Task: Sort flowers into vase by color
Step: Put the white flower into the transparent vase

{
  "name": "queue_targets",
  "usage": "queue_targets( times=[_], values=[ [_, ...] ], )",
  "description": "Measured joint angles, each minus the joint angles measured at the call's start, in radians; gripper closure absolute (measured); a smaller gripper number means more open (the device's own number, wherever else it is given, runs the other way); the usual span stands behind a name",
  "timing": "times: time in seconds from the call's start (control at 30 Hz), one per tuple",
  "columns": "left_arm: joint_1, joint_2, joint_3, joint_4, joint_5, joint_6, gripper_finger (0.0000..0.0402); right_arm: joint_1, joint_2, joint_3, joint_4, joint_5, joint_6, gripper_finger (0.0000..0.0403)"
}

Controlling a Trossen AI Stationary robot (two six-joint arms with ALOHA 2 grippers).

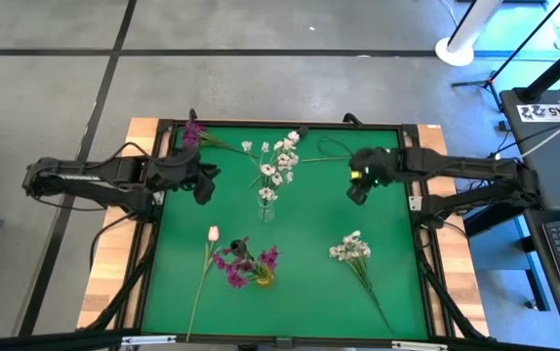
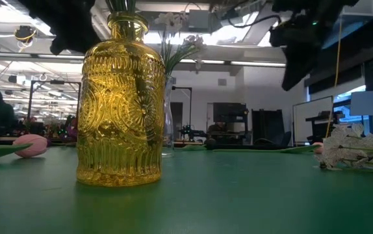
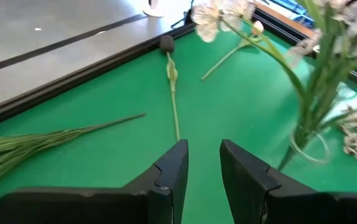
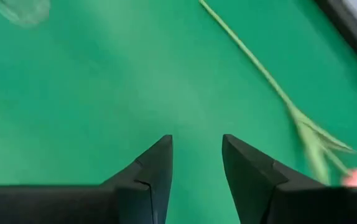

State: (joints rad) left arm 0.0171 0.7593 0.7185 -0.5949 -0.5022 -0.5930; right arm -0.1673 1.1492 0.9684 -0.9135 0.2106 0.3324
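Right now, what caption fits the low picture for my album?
Yellow glass vase stands on the green table, white flowers lying nearby.

Even overhead light, soft shadows; ceiling lamps (image 2: 251, 64) glare behind the sharp, glinting yellow vase (image 2: 120, 104), while the right wrist view smears with blur.

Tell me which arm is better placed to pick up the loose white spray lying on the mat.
Right, probably. The loose white spray lies on the right half of the mat, below the right claw; the left claw hangs across the clear vase, farther off.
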Motion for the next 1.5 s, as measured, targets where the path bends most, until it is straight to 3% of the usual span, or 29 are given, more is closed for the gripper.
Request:
queue_targets(
  times=[0.1,0.53,0.77,0.97,1.17,1.3,1.5],
  values=[
    [-0.031,0.0,0.0,0.0,0.0,-0.001,0.0312,0.119,0.0,0.0,-0.072,0.082,0.088,0.0265],
    [-0.108,0.0,0.0,0.03,-0.005,-0.042,0.0312,0.62,0.0,0.0,-0.097,0.093,0.583,0.0265],
    [-0.135,0.0,0.0,0.037,-0.01,-0.03,0.0312,0.824,0.006,-0.001,-0.075,0.151,0.834,0.0265],
    [-0.145,0.0,0.0,0.036,-0.01,-0.025,0.0312,0.934,0.107,-0.001,-0.033,0.152,0.894,0.0265],
    [-0.145,0.0,-0.001,0.056,-0.01,0.032,0.0312,0.955,0.292,-0.002,0.084,0.019,0.902,0.0254],
    [-0.145,0.0,-0.001,0.083,-0.01,0.054,0.0312,0.953,0.377,-0.002,0.103,-0.046,0.911,0.0217],
    [-0.145,0.0,-0.001,0.086,-0.01,0.055,0.0312,0.953,0.407,-0.002,0.07,-0.043,1.044,0.0146]
  ],
)
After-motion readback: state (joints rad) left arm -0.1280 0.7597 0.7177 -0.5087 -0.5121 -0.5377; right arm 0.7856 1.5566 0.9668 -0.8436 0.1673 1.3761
